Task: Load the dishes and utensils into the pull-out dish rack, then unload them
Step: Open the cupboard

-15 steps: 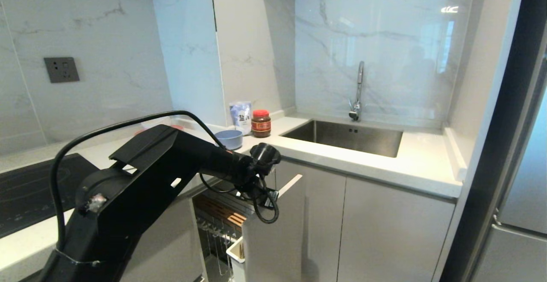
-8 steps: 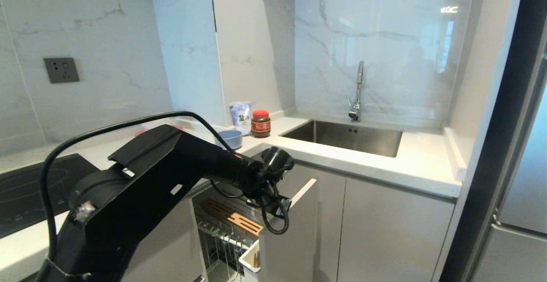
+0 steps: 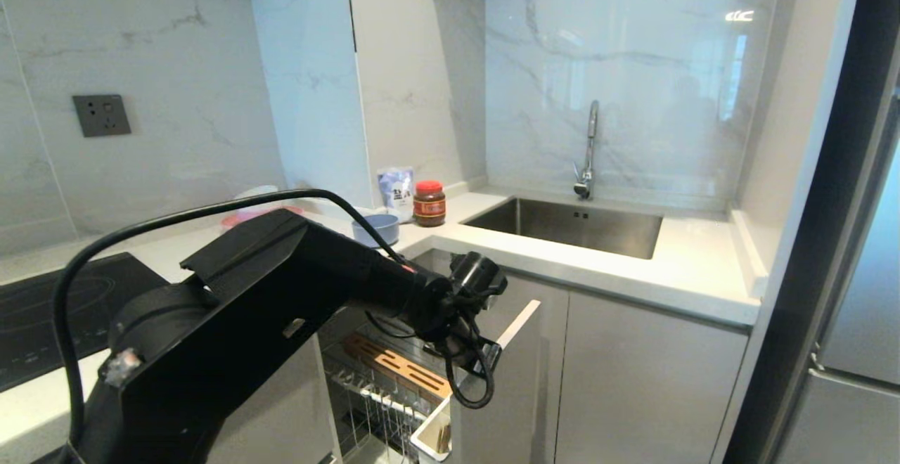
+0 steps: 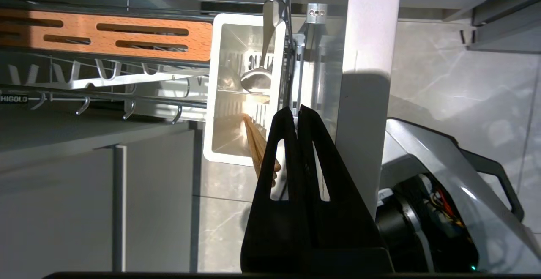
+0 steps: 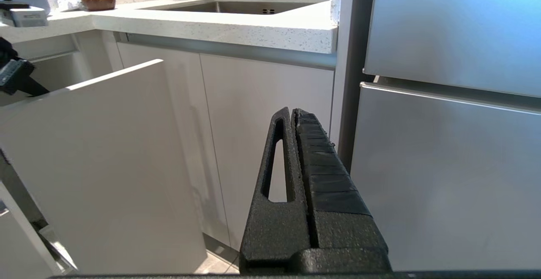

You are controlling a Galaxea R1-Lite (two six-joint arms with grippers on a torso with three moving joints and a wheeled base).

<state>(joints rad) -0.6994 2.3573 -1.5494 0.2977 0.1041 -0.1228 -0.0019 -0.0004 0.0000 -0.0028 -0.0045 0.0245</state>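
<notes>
Only in left wrist view: left gripper [image 4: 294, 110] clamped shut, empty, just beside pull-out dish rack [image 4: 127, 38] — chopsticks [image 4: 258, 150], spoon [image 4: 258, 76] in white caddy [image 4: 215, 101]. From head camera, black arm [image 3: 281, 295] blocks rack — bowl [image 3: 376, 227] on worktop [image 3: 689, 267]. Right gripper [image 5: 294, 116] closed, parked.

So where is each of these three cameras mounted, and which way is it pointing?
Head view: high on the robot, facing down at the counter, sink and pull-out dish rack; left arm shows.
Left wrist view: behind the shut left gripper, facing the rack's white caddy with chopsticks.
Right wrist view: behind the shut right gripper, low, facing cabinet doors.
Shared: the rack's grey front panel.
</notes>
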